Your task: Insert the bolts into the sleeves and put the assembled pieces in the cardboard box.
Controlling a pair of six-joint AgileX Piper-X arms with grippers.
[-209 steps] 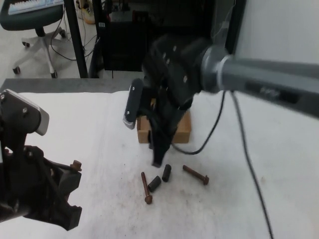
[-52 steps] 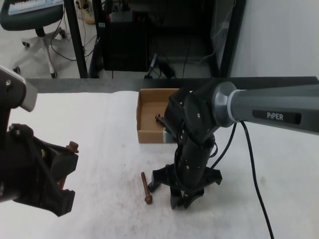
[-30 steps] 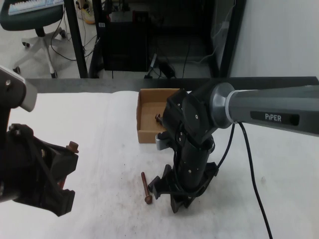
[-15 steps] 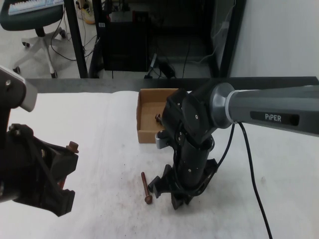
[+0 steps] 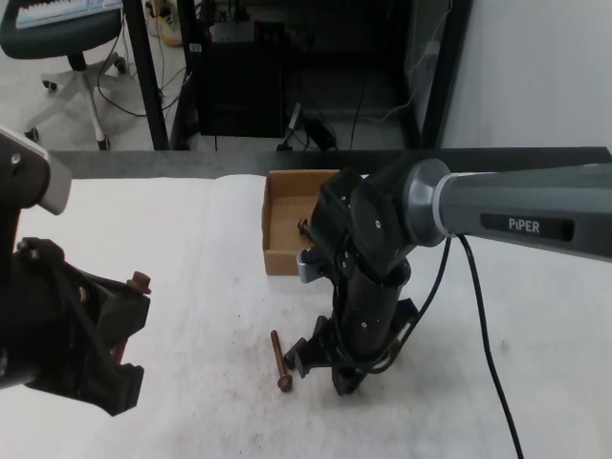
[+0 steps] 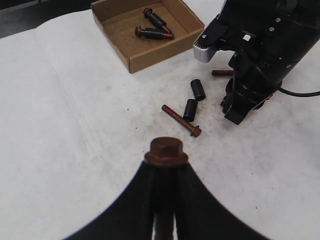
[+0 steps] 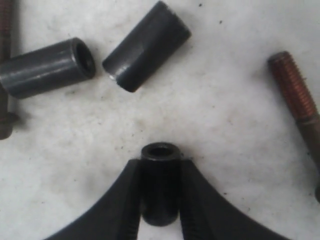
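White cloth [image 5: 191, 239] covers the bench. Toward its far side sits an open cardboard box [image 6: 165, 50]. Inside lie an assembled piece [image 6: 155, 19], a bolt already pushed into a dark sleeve, and a second assembled piece [image 6: 154, 33] beside it. In front of the box are a loose sleeve [image 6: 198, 89] and a second loose sleeve [image 6: 190, 109], with a rusty bolt [image 6: 180, 120] just beside them. A half-hidden bolt [image 6: 221, 73] pokes out from behind the right arm [image 5: 368, 277]. The right gripper [image 7: 160, 165], low over these parts, is clamped on a held sleeve [image 7: 160, 190]. The left gripper [image 6: 166, 170], well apart, pinches a held bolt [image 6: 166, 150].
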